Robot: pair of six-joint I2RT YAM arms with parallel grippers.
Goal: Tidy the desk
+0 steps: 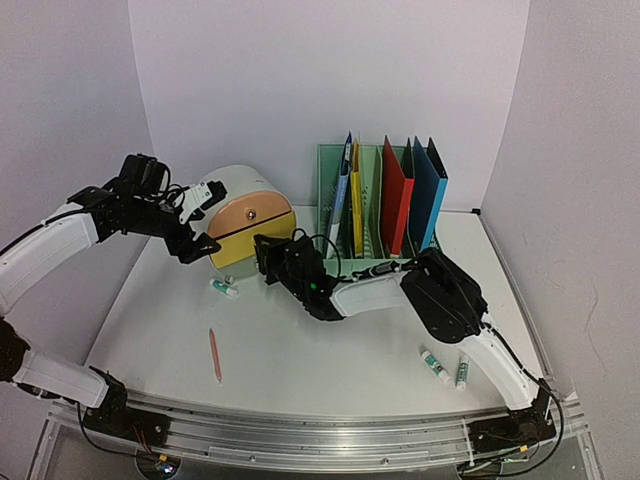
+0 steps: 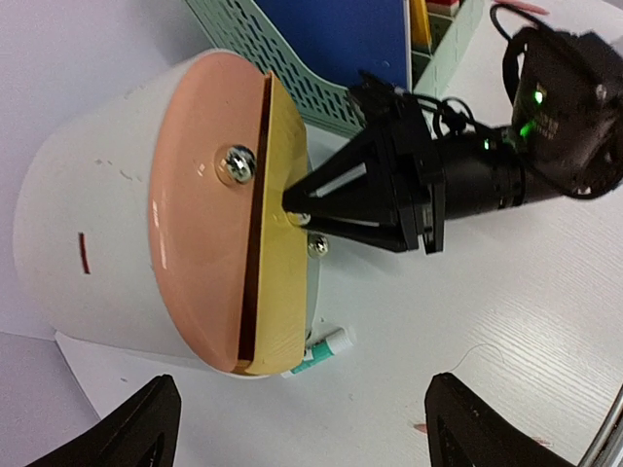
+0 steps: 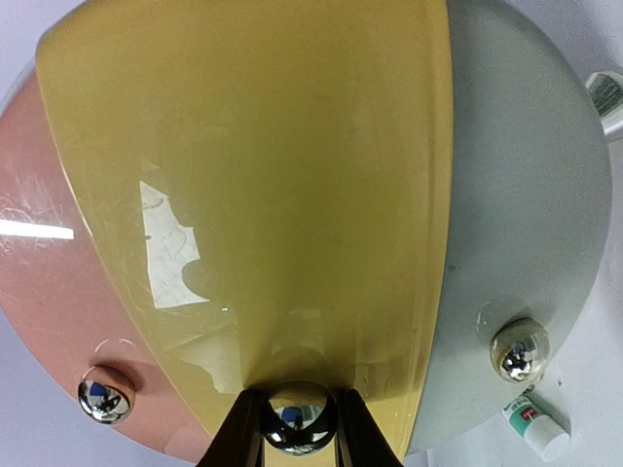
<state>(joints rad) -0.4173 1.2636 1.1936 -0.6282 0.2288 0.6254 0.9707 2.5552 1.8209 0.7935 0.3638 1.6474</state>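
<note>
desk [image 1: 300,340]: the white top spans the space between the lilac walls [image 1: 60,100], with a metal rail [image 1: 320,432] along its front edge. your right claw [image 3: 298,426] is closed on the silver knob [image 3: 300,416] of the yellow drawer [image 3: 273,175], one finger pressed to each side of it. that drawer sits in the rounded white drawer box [image 1: 240,185] at the rear, left of centre. your left claw [image 1: 197,238] hangs wide open at the box's left side; contact with the box cannot be confirmed. a mint file rack [image 1: 372,205] stands at the rear edge, just right of the box. a pink pen [image 1: 214,354] lies toward the front left corner. one small tube [image 1: 225,288] lies just in front of the box, and two more tubes [image 1: 435,366] lie near the front right corner.
</note>
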